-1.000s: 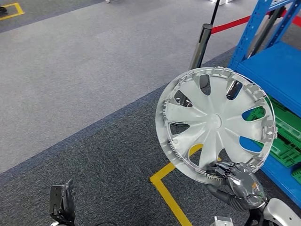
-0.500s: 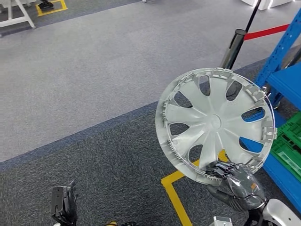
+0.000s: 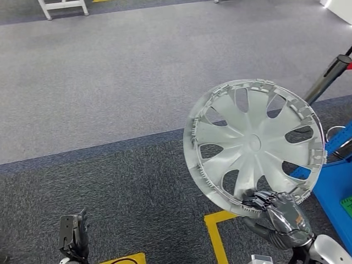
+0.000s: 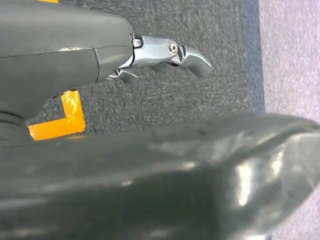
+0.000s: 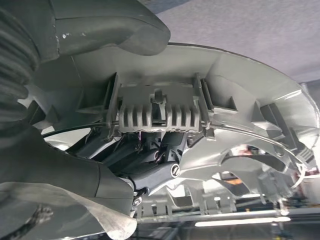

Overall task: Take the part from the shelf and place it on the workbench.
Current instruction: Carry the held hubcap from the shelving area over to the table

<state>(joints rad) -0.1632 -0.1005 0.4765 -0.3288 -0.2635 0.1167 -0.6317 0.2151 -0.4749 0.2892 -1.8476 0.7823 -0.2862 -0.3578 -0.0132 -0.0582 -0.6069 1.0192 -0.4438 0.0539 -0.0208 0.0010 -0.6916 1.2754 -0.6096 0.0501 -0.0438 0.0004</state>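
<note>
Just R hand at hubcap rim

The wheel cover is standing tilted on edge in the right half of the head view, above the carpet. The right hand is gripping its lower rim from beneath. Just right of the cover, the shelf is sitting at the frame's edge, and a post is leaning behind it. Floor tape is lying below the cover, left of the hand. The left hand is hanging low on the far left, well apart from the cover.
</note>
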